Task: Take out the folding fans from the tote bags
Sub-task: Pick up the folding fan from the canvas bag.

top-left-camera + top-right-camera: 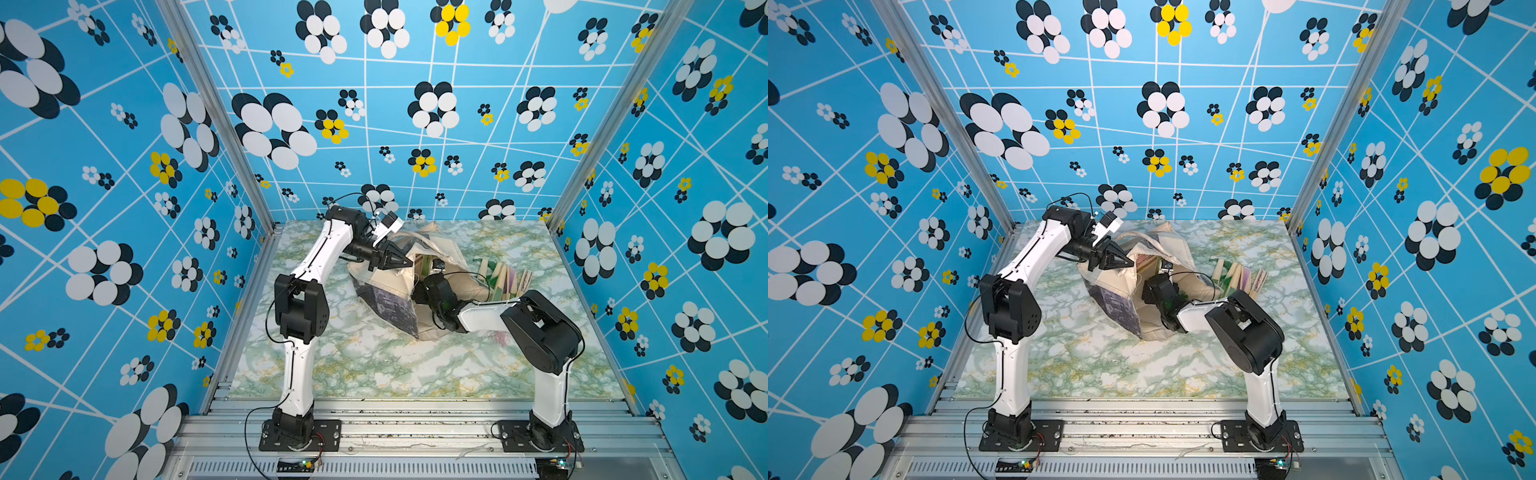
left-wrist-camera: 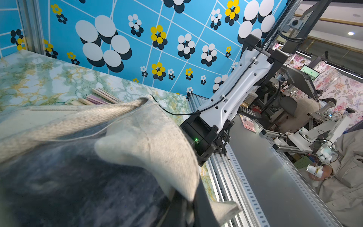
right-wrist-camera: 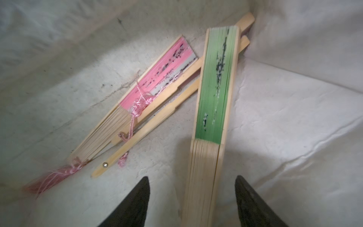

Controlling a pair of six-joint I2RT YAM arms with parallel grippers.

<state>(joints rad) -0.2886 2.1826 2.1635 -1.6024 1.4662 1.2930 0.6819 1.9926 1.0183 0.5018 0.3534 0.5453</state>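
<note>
The marbled table (image 1: 374, 365) carries the tote bag (image 1: 453, 257), slumped near its middle. The left gripper (image 1: 405, 262) lifts the bag's mouth, jaws pinched together on the canvas rim. The right gripper (image 3: 192, 177) is down inside, jaws apart on either side of the green fan (image 3: 216, 88) and not touching it. Several fans (image 1: 503, 278) already lie outside, just beside the bag.

The green fan's long axis runs straight away from the wrist. Its bamboo ribs are nearest, and its paper end points into the bag's corner, over the slanted pink fan (image 3: 157, 78) and a plain fan (image 3: 157, 119).

The jaws should close squarely across the ribs (stiffer than paper) and draw back along that axis, with the bag's mouth held high. The pink tassel (image 3: 51, 180) could snag.
</note>
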